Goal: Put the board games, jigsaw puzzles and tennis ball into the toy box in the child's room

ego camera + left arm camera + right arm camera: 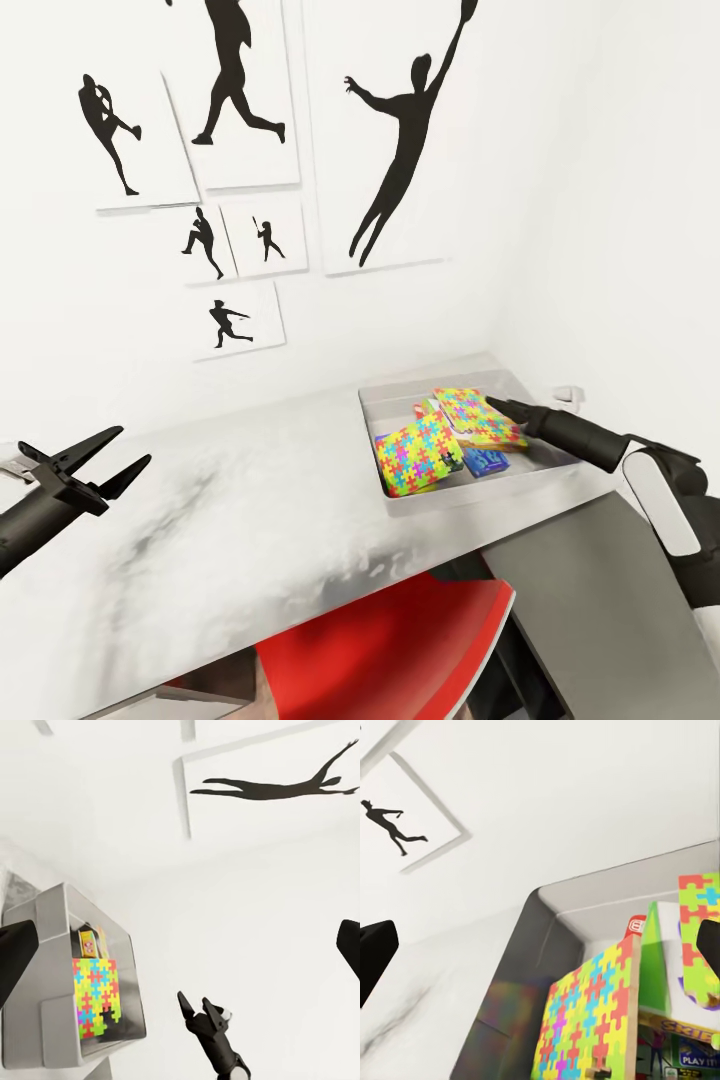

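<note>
On the right of the white table (250, 520) stands the grey toy box (440, 497). A bright jigsaw puzzle (418, 453) leans at its front, a second puzzle (475, 415) lies behind it, and a blue board game (487, 460) lies beside them. My right gripper (497, 404) hangs open just over the second puzzle's edge, holding nothing. The right wrist view shows the front puzzle (592, 1012) on edge beside a green board game (658, 960). My left gripper (133, 446) is open and empty above the table's left end. The left wrist view takes in the toy box (45, 922) and the right gripper (196, 1003).
A red chair (400, 640) is tucked under the table's front edge. A grey panel (600, 600) slopes at the front right by my right arm. Silhouette posters (400, 140) hang on the wall behind the table, and the side wall stands close behind the box.
</note>
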{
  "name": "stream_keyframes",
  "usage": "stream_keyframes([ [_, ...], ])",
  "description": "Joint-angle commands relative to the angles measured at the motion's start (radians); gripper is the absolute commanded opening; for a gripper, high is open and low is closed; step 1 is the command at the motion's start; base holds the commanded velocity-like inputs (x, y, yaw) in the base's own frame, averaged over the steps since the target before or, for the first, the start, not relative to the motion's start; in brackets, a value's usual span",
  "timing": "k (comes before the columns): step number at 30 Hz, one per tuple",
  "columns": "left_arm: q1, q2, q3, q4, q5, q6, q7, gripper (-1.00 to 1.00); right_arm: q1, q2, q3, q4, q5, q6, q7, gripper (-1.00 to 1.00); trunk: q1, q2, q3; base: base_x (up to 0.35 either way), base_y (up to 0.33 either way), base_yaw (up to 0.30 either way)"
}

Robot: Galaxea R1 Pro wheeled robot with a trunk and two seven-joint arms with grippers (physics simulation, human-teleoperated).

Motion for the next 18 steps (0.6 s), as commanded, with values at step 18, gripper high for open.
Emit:
stream_keyframes([
  [18, -0.003, -0.002, 0.000, 0.000, -0.003, 0.005, -0.007, 1.00, 0.121, -0.011, -0.090, -0.175, 0.017, -0.004, -0.012, 1.00, 0.001, -0.002, -0.002, -0.079, 0.050, 0.000],
])
